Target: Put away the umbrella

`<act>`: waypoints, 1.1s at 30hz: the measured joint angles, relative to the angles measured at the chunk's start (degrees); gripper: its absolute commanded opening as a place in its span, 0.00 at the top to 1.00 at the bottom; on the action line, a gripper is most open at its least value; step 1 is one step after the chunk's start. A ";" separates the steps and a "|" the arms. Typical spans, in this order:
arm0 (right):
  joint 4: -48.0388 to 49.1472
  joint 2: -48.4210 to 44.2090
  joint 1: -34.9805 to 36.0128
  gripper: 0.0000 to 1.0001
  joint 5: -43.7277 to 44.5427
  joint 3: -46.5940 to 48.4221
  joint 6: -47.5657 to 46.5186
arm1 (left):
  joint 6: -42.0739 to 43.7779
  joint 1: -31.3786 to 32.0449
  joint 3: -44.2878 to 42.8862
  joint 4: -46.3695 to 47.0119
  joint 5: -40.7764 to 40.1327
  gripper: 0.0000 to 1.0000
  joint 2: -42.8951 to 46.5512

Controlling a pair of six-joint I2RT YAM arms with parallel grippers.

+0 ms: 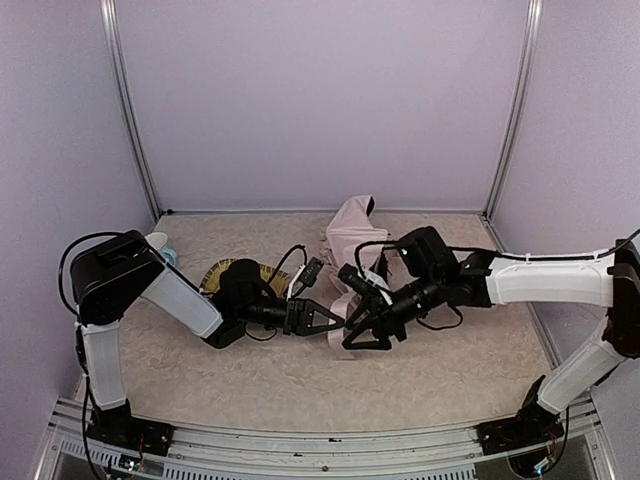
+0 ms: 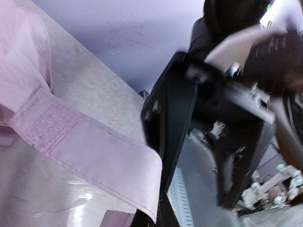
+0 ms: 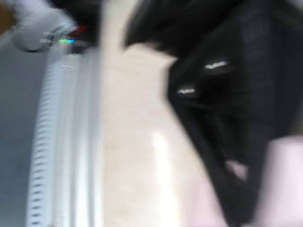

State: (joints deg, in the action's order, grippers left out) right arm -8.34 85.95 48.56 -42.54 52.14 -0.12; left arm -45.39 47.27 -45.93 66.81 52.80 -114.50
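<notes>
The umbrella [image 1: 350, 232] lies folded mid-table, pale pink fabric bunched up with black parts below. Its pink strap [image 2: 90, 151] with a stitched fastening patch runs across the left wrist view. The strap's end goes between the jaws of my left gripper [image 1: 333, 318], which is shut on it above the table beside the umbrella's near end. My right gripper [image 1: 366, 336] faces it from the right, fingers spread with nothing between them. The right wrist view is blurred, showing black material [image 3: 236, 90], a pink patch [image 3: 284, 189], the table top and the metal rail.
A woven yellow tray [image 1: 222, 272] lies left of the umbrella, partly under the left arm. A small white and blue object [image 1: 163, 246] sits at the far left. The metal front rail [image 3: 61, 142] runs along the near edge. Lilac walls enclose the table.
</notes>
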 measured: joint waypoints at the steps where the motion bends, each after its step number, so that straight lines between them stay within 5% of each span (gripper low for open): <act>1: -5.79 -1.09 -1.77 0.28 2.75 3.43 -2.23 | 2.29 -0.15 -0.26 -3.17 -0.76 1.00 0.72; 6: -15.74 0.55 -16.17 0.29 14.14 24.13 -10.99 | 14.73 1.09 -2.03 -24.06 -3.32 1.00 3.37; 11: -22.62 15.28 -28.63 0.27 22.60 41.92 -20.57 | 24.65 1.40 -3.67 -39.26 -6.08 1.00 4.98; 17: -29.40 36.92 -29.90 0.21 26.40 56.68 -34.03 | 29.38 1.38 -3.78 -46.90 -7.21 1.00 5.18; 25: -28.04 46.27 -29.00 0.22 24.15 60.89 -47.01 | 31.82 1.38 -4.11 -49.77 -7.26 1.00 5.60; 29: -26.18 49.86 -28.79 0.30 24.28 61.18 -49.37 | 32.63 1.38 -4.33 -51.04 -7.21 1.00 5.60; 31: -25.68 51.98 -28.70 0.41 24.35 61.22 -50.01 | 32.96 1.38 -4.33 -51.58 -7.19 1.00 5.60; 33: -25.09 53.02 -28.74 0.62 23.10 61.37 -50.16 | 33.20 1.38 -4.33 -52.11 -7.19 1.00 5.60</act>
State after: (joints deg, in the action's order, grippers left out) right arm -33.43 138.98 19.81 -19.44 113.51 -50.28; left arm -12.19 48.64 -50.26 14.70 45.60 -108.90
